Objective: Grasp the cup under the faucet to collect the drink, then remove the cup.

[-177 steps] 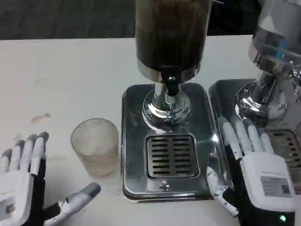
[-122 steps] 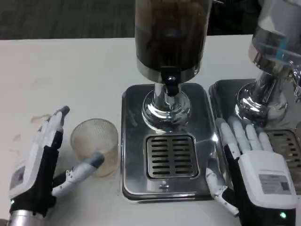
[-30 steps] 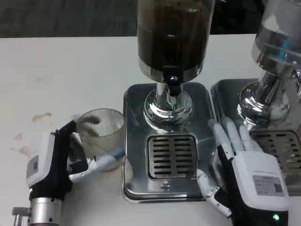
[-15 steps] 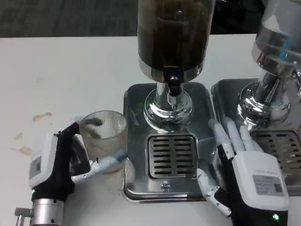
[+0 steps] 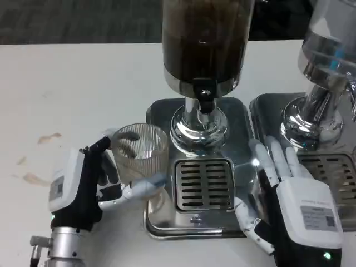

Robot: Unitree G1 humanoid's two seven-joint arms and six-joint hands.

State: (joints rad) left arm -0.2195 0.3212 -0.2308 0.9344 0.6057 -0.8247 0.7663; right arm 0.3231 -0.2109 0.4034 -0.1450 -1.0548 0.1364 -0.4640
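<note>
Rightward since a moment ago comes the one ribbed cup (image 5: 139, 153), gripped by the left hand (image 5: 83, 186); right hand (image 5: 292, 189) rests open between two dispensers (image 5: 204, 41).

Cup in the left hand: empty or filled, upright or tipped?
Empty and upright. The ribbed clear cup, gripped by the left hand, shows no dark drink inside; its rim faces up.

A white table (image 5: 78, 83) fills most of the scene, marked by a few brownish stains (image 5: 49, 137) near its left side. Beyond its far edge lies a dark carpeted floor (image 5: 78, 19).
</note>
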